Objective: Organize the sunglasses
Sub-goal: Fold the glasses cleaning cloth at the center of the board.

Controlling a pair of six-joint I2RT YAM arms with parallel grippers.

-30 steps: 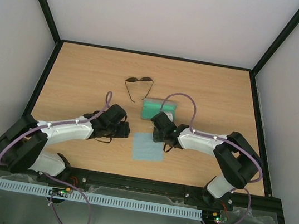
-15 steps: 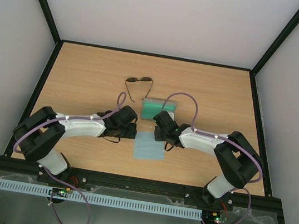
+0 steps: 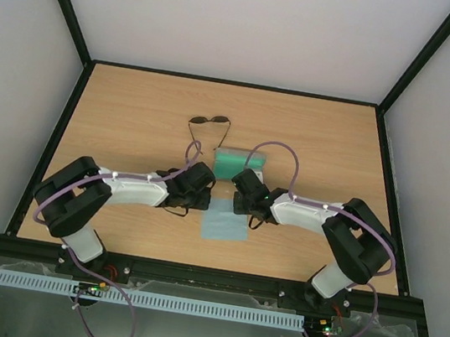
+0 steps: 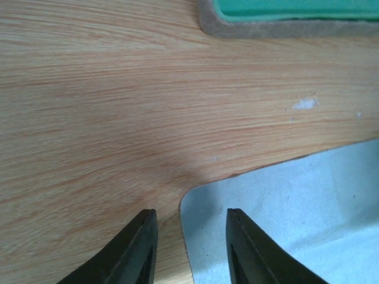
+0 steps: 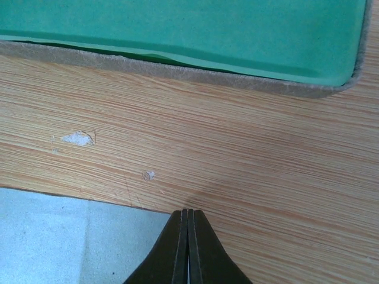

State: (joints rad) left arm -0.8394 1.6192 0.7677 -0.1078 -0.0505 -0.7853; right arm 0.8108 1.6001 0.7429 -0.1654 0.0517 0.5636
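The sunglasses (image 3: 209,122) lie unfolded on the far middle of the table, dark wire frame, temple arms pointing toward me. Neither gripper touches them, and they show in neither wrist view. My left gripper (image 3: 204,197) is open and low over the table; in its wrist view (image 4: 190,223) the far-left corner of the light blue cloth (image 4: 296,213) lies between the jaws. My right gripper (image 3: 245,203) is shut, its tips (image 5: 188,213) at the far right corner of the cloth (image 5: 59,242). I cannot tell if it pinches the cloth.
The open case (image 3: 236,166) with its green lining lies just beyond both grippers, and shows in the left wrist view (image 4: 284,10) and the right wrist view (image 5: 177,29). The cloth (image 3: 224,222) lies flat between the arms. Black rails edge the table.
My left arm has swung right, bringing its open gripper to the cloth's left corner. My right gripper has hardly moved. Sunglasses, case and cloth have stayed put.
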